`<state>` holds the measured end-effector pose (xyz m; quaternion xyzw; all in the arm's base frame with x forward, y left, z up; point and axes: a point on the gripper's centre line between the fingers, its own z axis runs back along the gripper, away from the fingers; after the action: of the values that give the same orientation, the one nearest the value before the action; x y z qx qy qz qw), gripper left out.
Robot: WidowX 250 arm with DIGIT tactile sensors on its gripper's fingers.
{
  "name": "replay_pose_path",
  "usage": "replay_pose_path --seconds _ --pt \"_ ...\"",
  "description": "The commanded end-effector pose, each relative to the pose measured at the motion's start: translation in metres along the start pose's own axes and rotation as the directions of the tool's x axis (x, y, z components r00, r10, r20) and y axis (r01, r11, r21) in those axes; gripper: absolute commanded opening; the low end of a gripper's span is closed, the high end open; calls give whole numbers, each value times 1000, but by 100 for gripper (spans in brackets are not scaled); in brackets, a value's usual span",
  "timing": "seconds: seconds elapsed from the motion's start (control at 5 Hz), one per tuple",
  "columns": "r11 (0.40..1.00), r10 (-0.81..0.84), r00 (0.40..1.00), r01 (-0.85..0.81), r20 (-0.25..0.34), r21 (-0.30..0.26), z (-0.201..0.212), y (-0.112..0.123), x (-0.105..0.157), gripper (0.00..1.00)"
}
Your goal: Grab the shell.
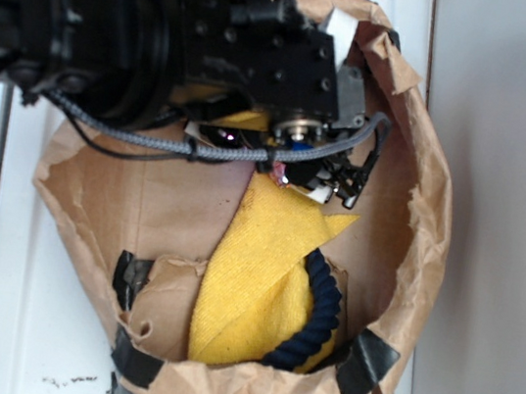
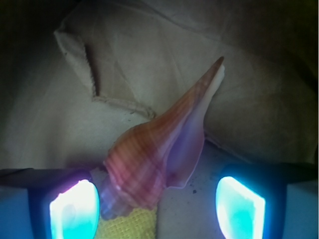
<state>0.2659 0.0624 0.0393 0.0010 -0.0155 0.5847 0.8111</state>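
Note:
The shell (image 2: 149, 159) fills the middle of the wrist view: orange-brown ribbed whorls with a long pale pointed spike aimed up and right. Its round end lies between my two glowing fingers (image 2: 75, 211), close to the left one and partly on the yellow cloth (image 2: 132, 224). My gripper (image 2: 157, 209) is open, with a wide gap on the right side of the shell. In the exterior view my gripper (image 1: 320, 181) is down inside the brown paper bag (image 1: 416, 230), and the shell is hidden under it.
The yellow cloth (image 1: 261, 276) and a dark blue rope (image 1: 320, 315) lie on the bag's floor. The crumpled paper walls, patched with black tape (image 1: 366, 366), rise all around. A folded paper flap (image 2: 114, 74) lies beyond the shell.

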Motion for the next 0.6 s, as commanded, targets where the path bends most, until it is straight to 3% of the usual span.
replay_pose_path --seconds 0.0,0.4 --pt "999 54 993 -53 109 -11 -7 -2 16 100" --pt "1000 14 986 -18 164 18 -27 -11 5 100"
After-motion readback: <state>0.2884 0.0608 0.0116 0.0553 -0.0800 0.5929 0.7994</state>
